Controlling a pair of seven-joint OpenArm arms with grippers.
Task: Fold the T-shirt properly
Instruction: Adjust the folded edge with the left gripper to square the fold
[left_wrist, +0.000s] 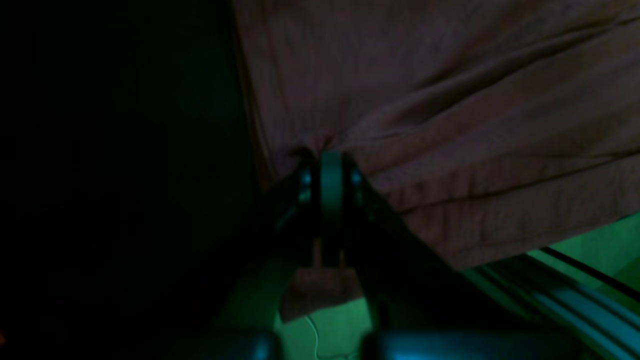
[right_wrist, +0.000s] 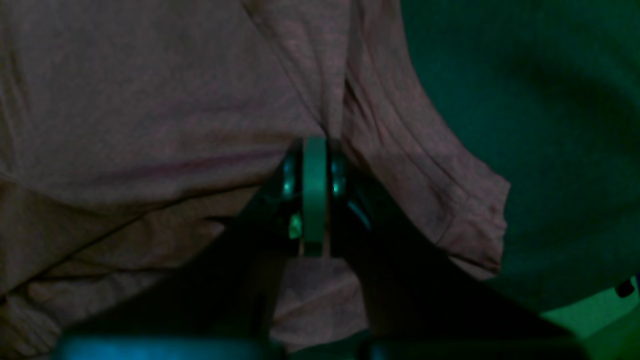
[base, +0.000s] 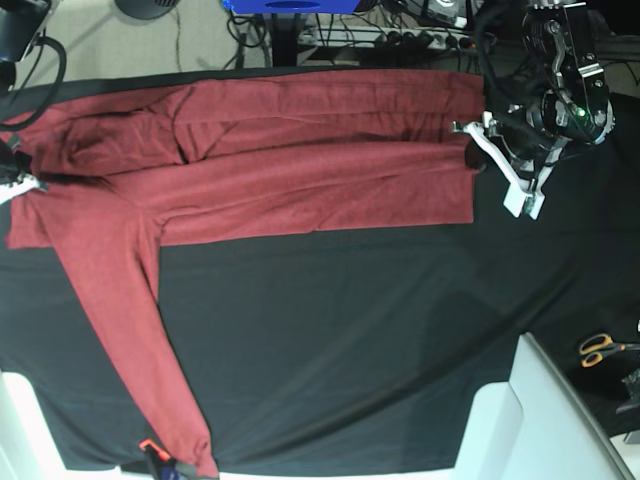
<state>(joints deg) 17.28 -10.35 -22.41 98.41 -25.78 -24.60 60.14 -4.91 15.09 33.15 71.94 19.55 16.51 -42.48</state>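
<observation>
Base view shows the T-shirt (base: 300, 180) barely begun: one lengthwise fold lies between the left end effector (base: 478, 150) and right end effector (base: 22, 175), both clenched on its fabric, one sleeve trailing unfolded.

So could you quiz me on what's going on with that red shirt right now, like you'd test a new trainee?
1. True or false: both grippers are shut on the T-shirt.
2. Which part of the shirt trails toward the near edge of the black cloth? A) the collar B) one long sleeve C) the hem
3. Fill in: lying off to the side, past the cloth, are orange-handled ____.

Key
1. True: the left gripper pinches fabric at the shirt's edge, and the right gripper pinches it at the other end.
2. B: the sleeve runs down to the cloth's near edge.
3. scissors.
</observation>
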